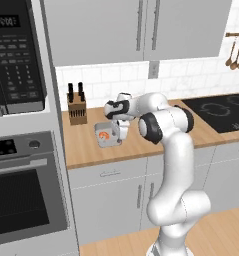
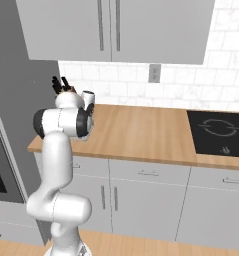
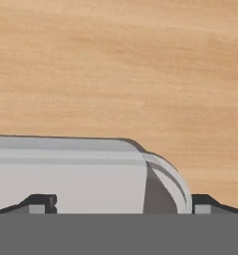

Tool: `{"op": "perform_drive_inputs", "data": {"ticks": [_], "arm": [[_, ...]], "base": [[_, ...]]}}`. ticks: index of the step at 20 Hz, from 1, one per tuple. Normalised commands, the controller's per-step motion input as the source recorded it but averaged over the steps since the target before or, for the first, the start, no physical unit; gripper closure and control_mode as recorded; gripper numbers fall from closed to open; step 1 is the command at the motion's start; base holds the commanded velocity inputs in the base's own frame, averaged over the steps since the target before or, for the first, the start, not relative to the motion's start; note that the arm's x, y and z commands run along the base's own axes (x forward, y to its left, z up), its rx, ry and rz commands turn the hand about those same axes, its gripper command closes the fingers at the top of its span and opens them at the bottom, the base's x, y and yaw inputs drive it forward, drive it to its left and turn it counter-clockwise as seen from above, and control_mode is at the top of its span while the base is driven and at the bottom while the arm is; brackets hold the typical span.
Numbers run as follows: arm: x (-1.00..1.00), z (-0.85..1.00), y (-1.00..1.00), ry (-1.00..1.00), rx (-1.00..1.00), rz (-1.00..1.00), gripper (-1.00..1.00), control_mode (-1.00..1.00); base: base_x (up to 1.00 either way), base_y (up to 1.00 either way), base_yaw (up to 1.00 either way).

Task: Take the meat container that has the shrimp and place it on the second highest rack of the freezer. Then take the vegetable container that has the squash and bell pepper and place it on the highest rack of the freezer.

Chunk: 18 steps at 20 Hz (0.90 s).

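The small grey container (image 1: 108, 135) with the shrimp (image 1: 104, 134) inside sits on the wooden counter (image 1: 141, 142), left of the middle in the left base view. The gripper (image 1: 122, 134) is down at its right side. In the hand view the container's wall (image 3: 65, 174) lies between the finger tips (image 3: 38, 203), which stand wide apart, one on each side. This looks like the first step, grabbing the shrimp box. Next the fingers need to squeeze it and lift.

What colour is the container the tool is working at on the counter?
Pale grey, with the orange-red shrimp inside; the container shows best in the left base view.
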Motion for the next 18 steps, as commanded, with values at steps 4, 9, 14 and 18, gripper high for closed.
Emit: {"op": "perform_drive_inputs", "data": {"ticks": [4,9,14,18], "arm": [[-0.27,-0.88,0.52,0.0,0.0,0.0,-1.0,-1.0],[-0.25,-0.94,0.63,0.0,0.0,0.0,1.0,-1.0],[-0.23,-0.34,0.23,-0.02,0.02,0.0,1.0,-1.0],[-0.31,0.26,-0.05,-0.02,0.0,0.15,1.0,-1.0]], "base": [[0.0,0.0,0.0],[0.0,0.0,0.0],[0.0,0.0,0.0],[0.0,0.0,0.0]]}}
